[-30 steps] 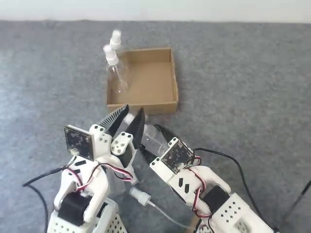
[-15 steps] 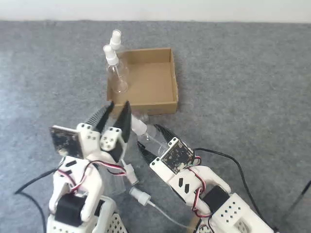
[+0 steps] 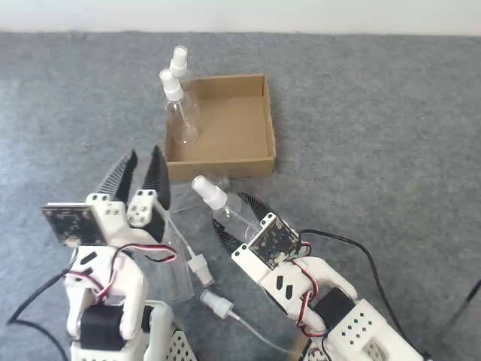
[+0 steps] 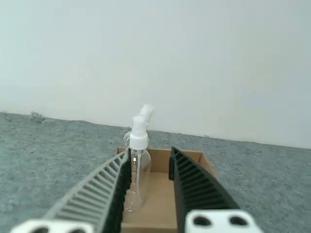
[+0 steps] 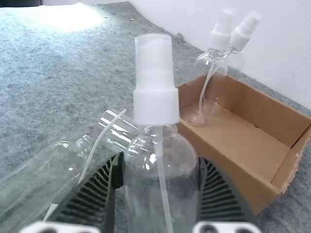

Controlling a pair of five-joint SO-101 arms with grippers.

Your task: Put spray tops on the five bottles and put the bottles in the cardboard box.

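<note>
1. High view: grey carpet (image 3: 376, 113). The cardboard box (image 3: 225, 128) has 2 capped bottles (image 3: 180, 113) upright at its far left corner. The left gripper (image 3: 140, 171) is near the box's front left corner, jaws slightly apart, empty. The right gripper (image 3: 231, 214) is clamped on a bottle (image 3: 224, 209) with a spray top (image 3: 204, 188), just in front of the box. 2 loose spray tops (image 3: 200, 268) lie between the arms.
2. Left wrist view: jaws apart, nothing between them. The box is beyond, with a white wall (image 4: 194, 58) behind.
3. Right wrist view: jaws grip the upright bottle. An uncapped bottle (image 5: 48, 170) lies just beside it.
</note>
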